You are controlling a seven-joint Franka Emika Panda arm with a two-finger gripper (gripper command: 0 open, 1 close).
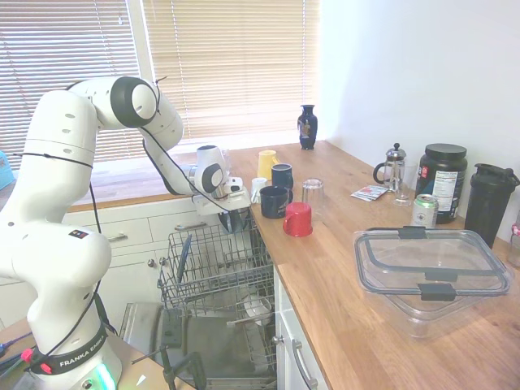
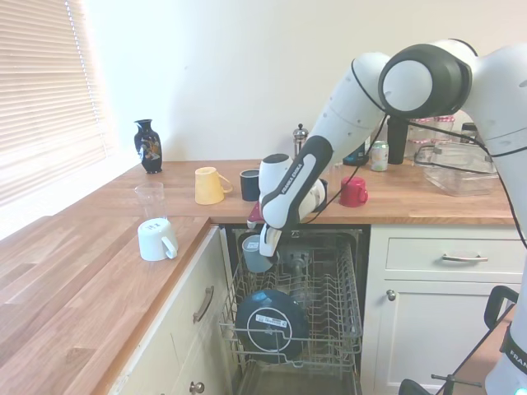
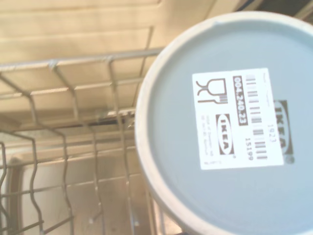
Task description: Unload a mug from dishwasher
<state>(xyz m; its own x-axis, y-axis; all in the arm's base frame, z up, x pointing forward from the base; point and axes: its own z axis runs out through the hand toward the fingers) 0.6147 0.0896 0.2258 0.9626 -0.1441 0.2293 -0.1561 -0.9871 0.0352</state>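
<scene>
Your gripper (image 2: 265, 247) hangs at the inverted mug (image 2: 254, 254) in the dishwasher (image 2: 329, 317) rack's far corner, finger state indiscernible; a shallow rim grasp could slip.

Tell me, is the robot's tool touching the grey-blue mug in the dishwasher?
Yes. In the second exterior view the tool sits right at the mug, in contact with it.

Daylight through slatted blinds (image 1: 236, 65) overexposes both exterior views; wrist view soft, washed out, label (image 3: 239, 120) legible.
</scene>
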